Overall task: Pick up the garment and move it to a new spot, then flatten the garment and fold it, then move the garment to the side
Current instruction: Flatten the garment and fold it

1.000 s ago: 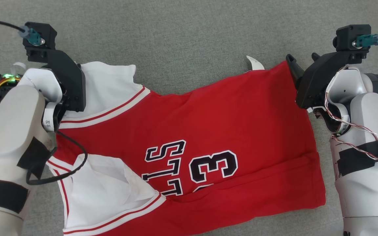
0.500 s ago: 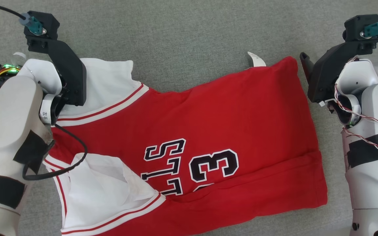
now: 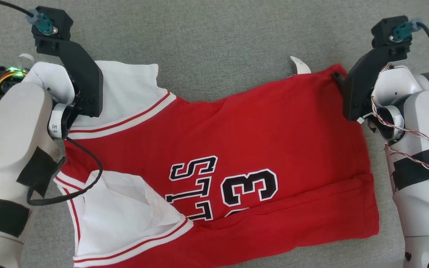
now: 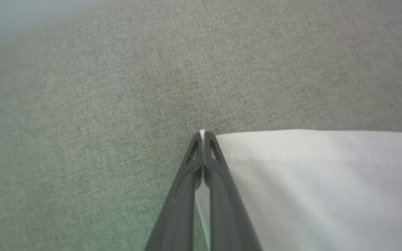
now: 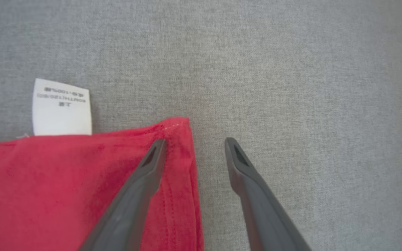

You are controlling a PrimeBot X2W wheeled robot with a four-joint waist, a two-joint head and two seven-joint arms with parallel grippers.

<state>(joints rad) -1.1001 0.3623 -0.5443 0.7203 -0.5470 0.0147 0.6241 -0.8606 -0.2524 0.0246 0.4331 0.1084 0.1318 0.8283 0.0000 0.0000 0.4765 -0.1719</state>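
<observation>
A red and white basketball jersey point(image 3: 237, 149) with black lettering lies spread on the grey woven fabric surface point(image 3: 218, 44). At its far white shoulder corner, the left gripper point(image 4: 202, 134) is pinched closed on the cloth. The right gripper point(image 5: 195, 140) stands with jaws apart, straddling the far red hem corner, near a white care label point(image 5: 61, 107).

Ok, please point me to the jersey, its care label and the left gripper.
jersey point(image 3: 274, 134), head view, on the red body above the number.
care label point(image 5: 61, 108), right wrist view, middle of the white tag.
left gripper point(image 4: 203, 134), left wrist view, midway between its shut fingertips.
</observation>
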